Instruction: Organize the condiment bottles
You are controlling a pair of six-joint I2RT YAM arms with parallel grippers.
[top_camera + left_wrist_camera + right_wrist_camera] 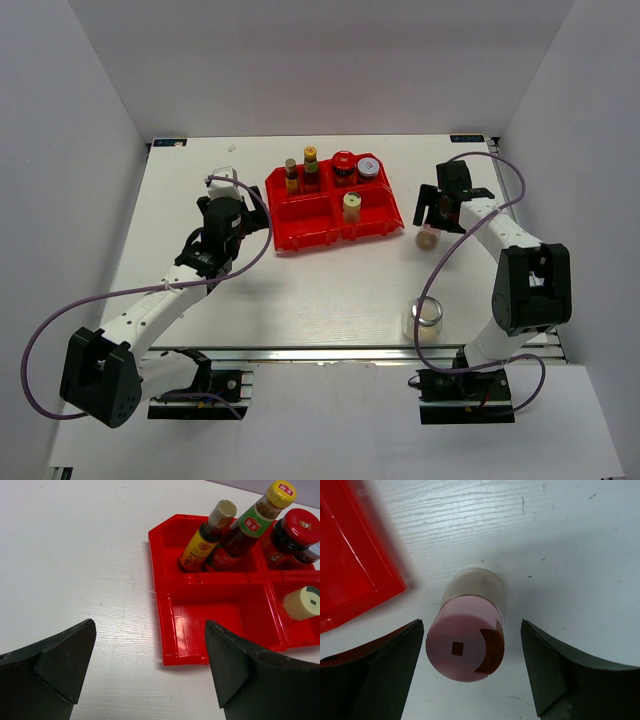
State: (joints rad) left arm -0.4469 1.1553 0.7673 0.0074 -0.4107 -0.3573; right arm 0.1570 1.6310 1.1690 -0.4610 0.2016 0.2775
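Our right gripper (472,630) is spread wide, the pink-capped shaker (465,652) between its jaws, touching neither. Our left gripper (150,627) gapes empty, red tray (210,605) just ahead.

White arms (160,305), black joints (100,375), purple cables (25,365), dark fingers (65,655)

Two slim sauce bottles (291,176) (310,166), one red-lidded jar (344,165), two silver-lidded jars (368,170) (428,314), two shakers (352,204) (427,239), one red tray (300,228).

The tray (210,610) is red, the desk (75,555) white; one dark bottle (250,525) has a yellow cap, one shaker (465,650) a pink cap.
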